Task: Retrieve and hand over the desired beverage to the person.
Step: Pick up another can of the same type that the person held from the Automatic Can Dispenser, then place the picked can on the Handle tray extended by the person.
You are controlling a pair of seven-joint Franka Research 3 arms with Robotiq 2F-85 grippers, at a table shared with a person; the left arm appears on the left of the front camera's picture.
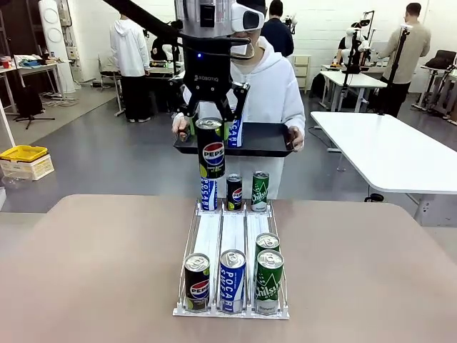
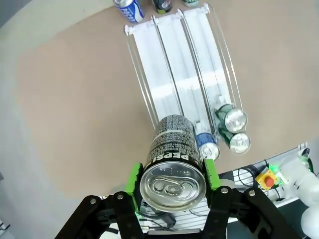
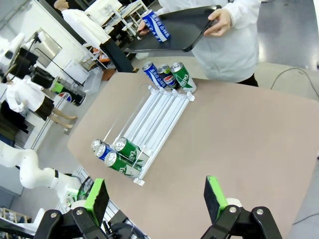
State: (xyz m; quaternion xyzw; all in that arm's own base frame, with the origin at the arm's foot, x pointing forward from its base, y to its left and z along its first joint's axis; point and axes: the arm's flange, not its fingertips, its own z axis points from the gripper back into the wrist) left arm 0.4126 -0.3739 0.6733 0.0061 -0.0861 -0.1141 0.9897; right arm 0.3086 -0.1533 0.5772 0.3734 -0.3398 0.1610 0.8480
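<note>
We see a yellow bin (image 1: 23,152) on a box at far left, a white table (image 1: 389,150) at right, and 3 people standing behind.

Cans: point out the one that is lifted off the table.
The black Pepsi can, clamped in the left gripper above the rack; the others stand on the table or tray.

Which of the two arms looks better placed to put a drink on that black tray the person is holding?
The left. Its gripper is already shut on a Pepsi can, lifted right in front of the tray. The right gripper is open, empty, and back over the near table edge.
</note>
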